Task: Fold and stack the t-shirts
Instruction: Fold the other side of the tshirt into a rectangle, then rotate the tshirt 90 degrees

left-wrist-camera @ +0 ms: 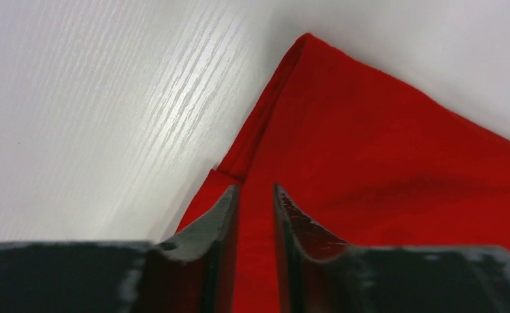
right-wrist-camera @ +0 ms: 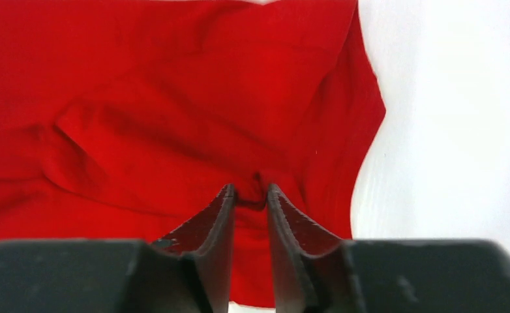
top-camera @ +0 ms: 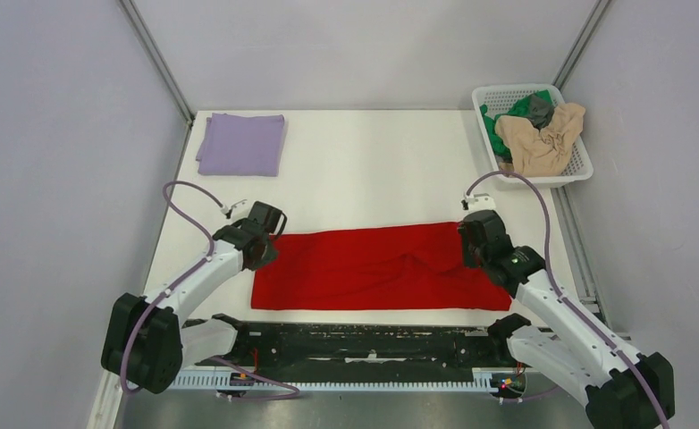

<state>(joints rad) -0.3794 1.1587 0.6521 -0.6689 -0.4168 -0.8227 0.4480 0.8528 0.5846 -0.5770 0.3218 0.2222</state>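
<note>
A bright red t-shirt [top-camera: 382, 268] lies as a wide folded band across the near part of the white table [top-camera: 373, 170]. My left gripper [top-camera: 261, 246] is down at its left end. In the left wrist view the left gripper [left-wrist-camera: 255, 189] stands a little open over the red t-shirt [left-wrist-camera: 383, 150], just inside its corner. My right gripper [top-camera: 471, 241] is at the right end. Its wrist view shows the right gripper [right-wrist-camera: 249, 189] slightly open, a small pucker of the red t-shirt [right-wrist-camera: 174, 98] between the tips. A folded lavender t-shirt [top-camera: 241, 143] lies at the far left.
A white mesh basket [top-camera: 543, 181] at the far right corner holds a beige t-shirt [top-camera: 541, 138], a green one [top-camera: 493, 121] and a dark grey one [top-camera: 534, 109]. Grey walls enclose the table on three sides. A black rail [top-camera: 364, 340] runs along the near edge.
</note>
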